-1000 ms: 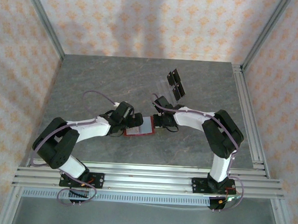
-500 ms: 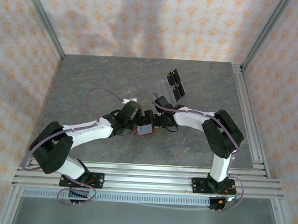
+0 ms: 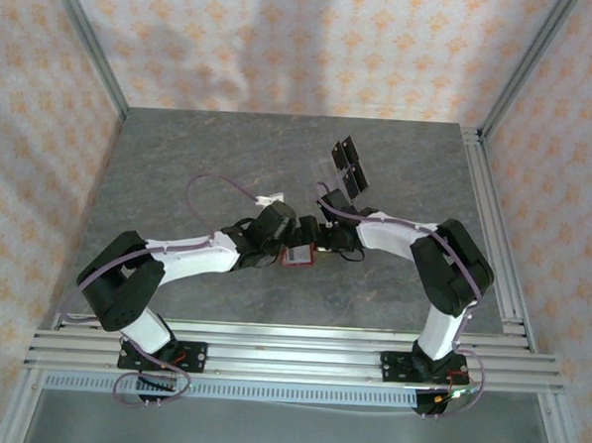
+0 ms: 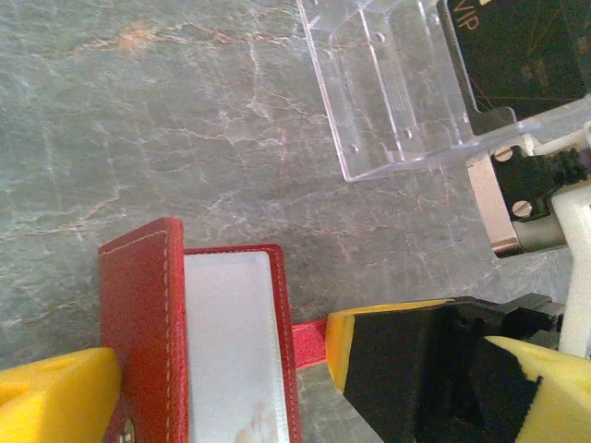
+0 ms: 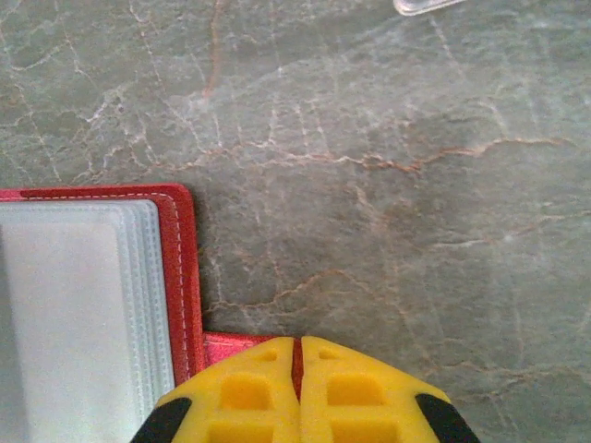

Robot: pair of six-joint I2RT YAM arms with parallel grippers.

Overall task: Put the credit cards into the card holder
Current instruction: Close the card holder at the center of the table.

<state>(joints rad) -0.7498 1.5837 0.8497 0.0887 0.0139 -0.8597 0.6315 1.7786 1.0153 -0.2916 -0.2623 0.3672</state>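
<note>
While my right gripper [image 5: 297, 358] pinches the tab of the card holder [image 5: 185, 277] tight, I should push its red flap slowly with my wide-open left gripper [image 3: 281, 249], never yanking.

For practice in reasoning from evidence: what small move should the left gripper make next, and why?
Probably move the left gripper further right against the red cover of the card holder to fold it shut: its jaws stand open astride it, and the right gripper pins the tab.
</note>
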